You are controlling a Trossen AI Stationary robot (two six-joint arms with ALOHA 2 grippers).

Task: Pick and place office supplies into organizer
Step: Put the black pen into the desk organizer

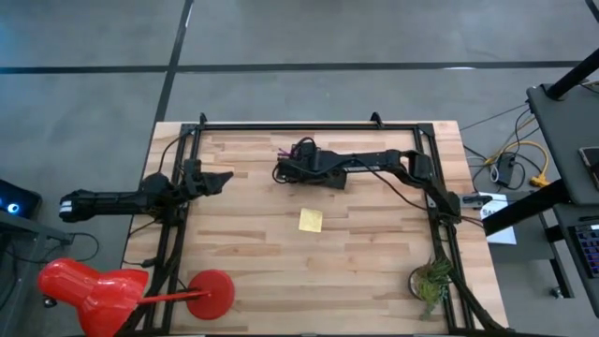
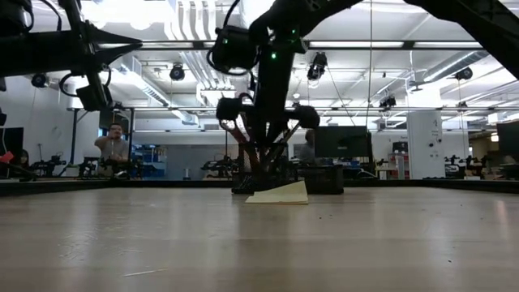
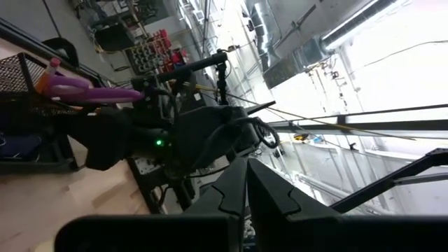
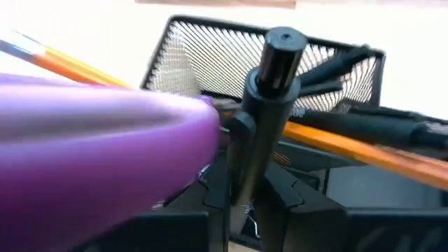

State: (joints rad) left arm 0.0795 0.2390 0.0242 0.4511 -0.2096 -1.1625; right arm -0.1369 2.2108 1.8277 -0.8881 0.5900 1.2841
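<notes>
The black mesh organizer (image 1: 301, 170) stands on the far middle of the table; in the right wrist view its mesh wall (image 4: 210, 63) shows behind purple scissors handles (image 4: 98, 147), an orange pencil (image 4: 336, 143) and dark pens. My right gripper (image 1: 292, 168) hovers over it, shut on a black pen (image 4: 269, 105). The yellow sticky-note pad (image 1: 311, 220) lies flat on the table nearer the front, also in the low view (image 2: 280, 195). My left gripper (image 1: 223, 180) waits shut near the table's left edge, holding nothing. My right gripper pinches the black pen's shaft (image 4: 245, 175) between its two fingers, coming from above over the organizer. The pen's blunt round end (image 4: 281, 42) juts out past the fingers. Its other end is hidden by the fingers, so what it rests on cannot be told.
A small green plant (image 1: 432, 281) stands at the table's near right corner. A red lamp-like object (image 1: 89, 285) with a round red foot (image 1: 213, 292) sits at the near left corner. A black frame (image 1: 309, 124) runs round the table's edges. People stand in the room beyond (image 2: 113, 146).
</notes>
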